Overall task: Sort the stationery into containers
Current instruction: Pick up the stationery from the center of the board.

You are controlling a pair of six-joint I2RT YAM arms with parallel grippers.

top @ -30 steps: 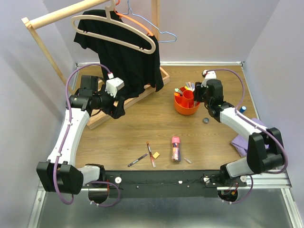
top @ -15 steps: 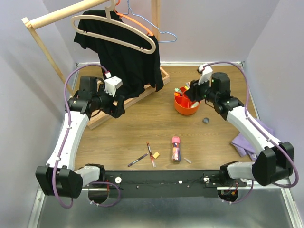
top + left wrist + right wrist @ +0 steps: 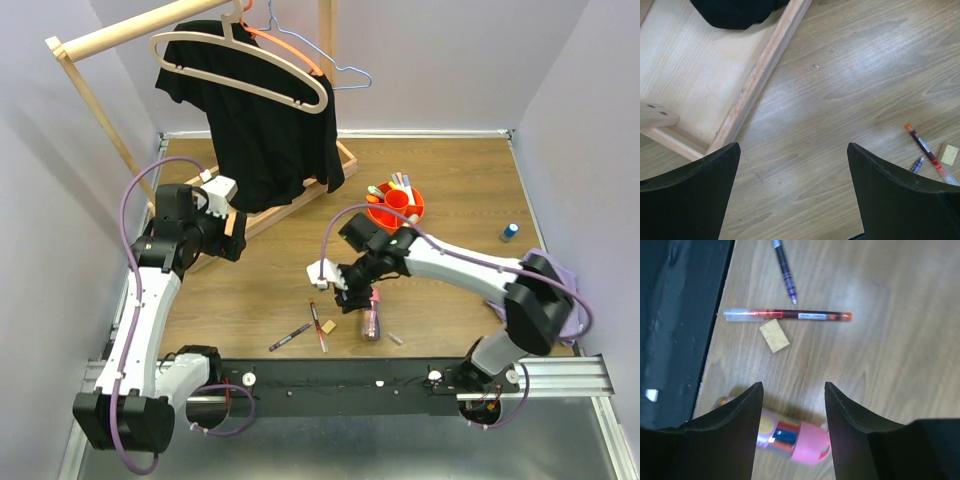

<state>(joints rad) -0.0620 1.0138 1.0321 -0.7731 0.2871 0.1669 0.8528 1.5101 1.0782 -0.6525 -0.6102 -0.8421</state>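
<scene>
Orange organiser (image 3: 395, 212): placed toward the far right of the table, with several pens and highlighters already stood in its compartments.
Pink tube (image 3: 790, 437): laid on its side on the wood near the front edge, directly under the right gripper; no contact is seen.
Right gripper (image 3: 792, 390): jaws are parted with nothing between them, held above the tube.
Left gripper (image 3: 793, 147): jaws are spread wide and empty, held over bare wood beside the wooden rack base (image 3: 760, 75).
Loose pens: a red pen (image 3: 790, 315) and a purple pen (image 3: 785, 270) are left lying near the tube, with a small yellow chip (image 3: 774, 335) just beside the red pen.
Risk, alignment: the closing line appears to run nearly along the tube's length, so the fingers could be set down on the tube, not around it, unless the wrist is turned.
Risk, rolling: the tube is round, so it could be nudged to the left or right if one finger is landed first.
Risk, carry: the organiser is well apart, so a tube pinched off-centre could be tilted and dropped on the way.
</scene>
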